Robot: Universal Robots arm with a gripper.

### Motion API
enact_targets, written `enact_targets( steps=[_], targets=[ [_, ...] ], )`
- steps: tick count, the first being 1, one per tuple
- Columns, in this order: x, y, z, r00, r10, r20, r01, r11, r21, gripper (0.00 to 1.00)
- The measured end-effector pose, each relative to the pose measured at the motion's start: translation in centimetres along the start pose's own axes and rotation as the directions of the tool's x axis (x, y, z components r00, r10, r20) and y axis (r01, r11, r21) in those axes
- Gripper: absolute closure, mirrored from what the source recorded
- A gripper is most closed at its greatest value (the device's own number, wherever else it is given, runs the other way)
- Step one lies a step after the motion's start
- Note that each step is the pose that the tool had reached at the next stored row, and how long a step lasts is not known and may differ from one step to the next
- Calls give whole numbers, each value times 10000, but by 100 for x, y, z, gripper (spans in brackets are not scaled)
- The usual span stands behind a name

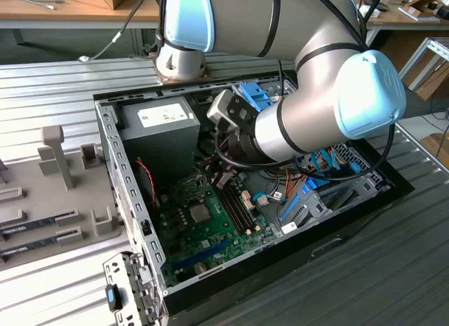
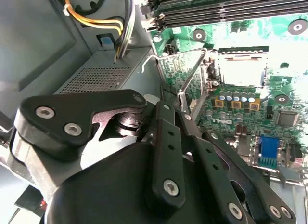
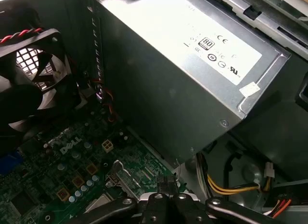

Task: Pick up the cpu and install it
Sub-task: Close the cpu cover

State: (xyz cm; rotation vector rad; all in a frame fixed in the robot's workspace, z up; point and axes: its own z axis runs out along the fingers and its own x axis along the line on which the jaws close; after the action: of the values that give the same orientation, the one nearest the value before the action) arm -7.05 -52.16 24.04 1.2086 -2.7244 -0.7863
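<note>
The open computer case holds a green circuit board [image 1: 186, 231]. On it lies the cpu [image 1: 200, 214], a small silvery-grey square, flat in its socket. In the second wrist view the socket [image 2: 239, 70] shows as a pale bright square, with its metal hold-down frame [image 2: 192, 77] and wire lever raised beside it. My gripper [image 1: 223, 177] hangs under the wrist, inside the case, just beyond the socket on the power-supply side. Its black fingers [image 2: 166, 108] lie together, tips next to the raised frame. I see nothing between them. In the first wrist view the gripper [image 3: 171, 201] also looks shut.
A big grey power-supply box [image 1: 158, 123] with a white label fills the case's far corner, close to my gripper. A black fan [image 3: 29, 74] and memory slots [image 1: 237, 207] flank the socket. Yellow and orange cables [image 3: 231, 188] run below the box. A grey tray [image 1: 42, 200] lies at the exterior view's left.
</note>
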Motion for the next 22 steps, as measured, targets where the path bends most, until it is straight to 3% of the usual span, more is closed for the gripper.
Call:
enact_targets(
  steps=[7, 12, 14, 17, 18, 19, 22],
  targets=[
    [4, -3, -2, 9998, 70, -201, -66, 9998, 202, 89],
    [10, -6, -6, 9996, 84, -262, -77, 9996, 259, 89],
    [10, -8, -7, 9994, 96, -317, -87, 9995, 310, 89],
    [11, -8, -7, 9976, 228, -647, -186, 9977, 649, 89],
    [11, -8, -7, 9955, 334, -882, -254, 9956, 902, 89],
    [10, -9, -7, 9941, 396, -1014, -290, 9941, 1043, 89],
    [11, -8, -7, 9941, 393, -1009, -288, 9942, 1037, 89]
  ],
)
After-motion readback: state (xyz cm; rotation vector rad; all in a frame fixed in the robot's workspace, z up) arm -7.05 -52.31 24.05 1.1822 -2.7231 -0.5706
